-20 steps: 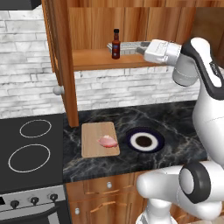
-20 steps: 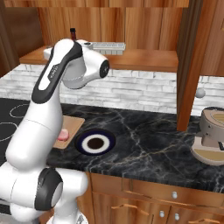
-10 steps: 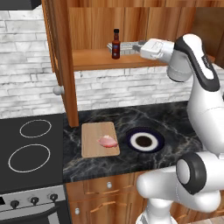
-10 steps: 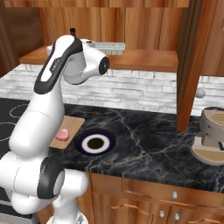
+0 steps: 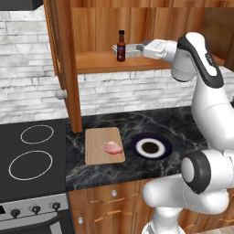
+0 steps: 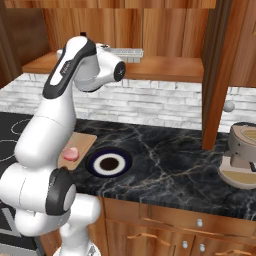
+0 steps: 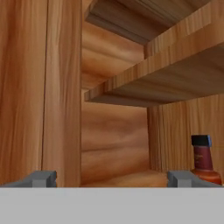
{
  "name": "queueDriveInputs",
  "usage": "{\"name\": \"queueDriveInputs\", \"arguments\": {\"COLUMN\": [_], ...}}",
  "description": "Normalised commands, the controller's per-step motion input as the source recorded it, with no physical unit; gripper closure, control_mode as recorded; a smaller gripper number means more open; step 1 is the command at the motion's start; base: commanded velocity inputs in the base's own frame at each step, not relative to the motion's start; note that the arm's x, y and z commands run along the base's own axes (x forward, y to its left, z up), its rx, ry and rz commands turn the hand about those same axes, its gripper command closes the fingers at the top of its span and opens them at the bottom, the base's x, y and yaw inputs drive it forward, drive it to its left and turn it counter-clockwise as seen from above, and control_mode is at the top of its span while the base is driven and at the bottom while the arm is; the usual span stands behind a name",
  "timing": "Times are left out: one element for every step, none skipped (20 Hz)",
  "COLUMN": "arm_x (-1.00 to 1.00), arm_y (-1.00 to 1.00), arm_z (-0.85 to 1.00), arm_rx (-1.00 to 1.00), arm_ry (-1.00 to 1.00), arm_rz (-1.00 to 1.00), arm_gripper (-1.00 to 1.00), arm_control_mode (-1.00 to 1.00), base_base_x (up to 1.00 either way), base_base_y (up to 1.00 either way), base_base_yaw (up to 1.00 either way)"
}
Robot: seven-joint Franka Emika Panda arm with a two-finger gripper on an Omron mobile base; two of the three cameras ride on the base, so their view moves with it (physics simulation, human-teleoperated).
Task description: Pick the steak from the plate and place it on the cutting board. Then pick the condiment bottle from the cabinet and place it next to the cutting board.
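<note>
The steak (image 5: 113, 147) (image 6: 70, 153) lies on the light-wood cutting board (image 5: 97, 145) (image 6: 85, 141), left of the navy-rimmed plate (image 5: 165, 147) (image 6: 125, 159), which holds nothing. The condiment bottle (image 5: 121, 45) (image 7: 204, 161) stands upright on the shelf of the cabinet (image 5: 98, 63) (image 6: 165, 67). My gripper (image 5: 126, 50) (image 6: 127, 51) (image 7: 111, 177) is open, reaching level into the cabinet just above the shelf. In the hand view the bottle stands beside the right fingertip (image 7: 181, 178), outside the gap between the fingers. Nothing is held.
The cabinet's open door (image 5: 67, 68) (image 6: 216, 75) with a round knob (image 5: 61, 94) hangs down to the black marble counter (image 5: 183, 121). A stovetop (image 5: 32, 155) lies left of the board. A brown and beige appliance (image 6: 242, 156) stands at the counter's right end.
The arm has carried the open gripper a little leftward along the shelf, closer to the bottle. Steak, board and plate have not moved.
</note>
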Motion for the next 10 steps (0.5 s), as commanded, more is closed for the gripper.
{"name": "queueDriveInputs", "arguments": {"arm_x": [0.23, 0.23, 0.23, 0.21, 0.21, 0.19, 0.19, 0.2, 0.19, 0.19], "arm_y": [0.0, 0.0, 0.0, 0.0, 0.0, 0.0, 0.0, 0.02, 0.04, 0.04], "arm_z": [0.0, 0.0, 0.0, 0.0, 0.0, 0.0, 0.0, 0.0, 0.0, 0.0], "arm_rx": [0.01, 0.01, 0.01, 0.01, 0.02, 0.02, 0.02, 0.01, 0.01, 0.01], "arm_ry": [0.01, 0.0, 0.0, 0.0, 0.0, 0.0, 0.0, 0.0, 0.0, 0.0], "arm_rz": [0.0, -0.01, -0.01, 0.0, 0.0, 0.0, 0.0, 0.0, 0.0, 0.0], "arm_gripper": [-1.0, -1.0, -1.0, -1.0, -1.0, -1.0, -1.0, -1.0, -1.0, -1.0], "arm_control_mode": [-1.0, -1.0, -1.0, -1.0, -1.0, -1.0, -1.0, -1.0, -1.0, -1.0], "base_base_x": [0.0, 0.0, 0.0, 0.0, 0.0, 0.0, 0.0, 0.0, 0.0, 0.0], "base_base_y": [0.0, 0.0, 0.0, 0.0, 0.0, 0.0, 0.0, 0.0, 0.0, 0.0], "base_base_yaw": [0.0, 0.0, 0.0, 0.0, 0.0, 0.0, 0.0, 0.0, 0.0, 0.0]}}
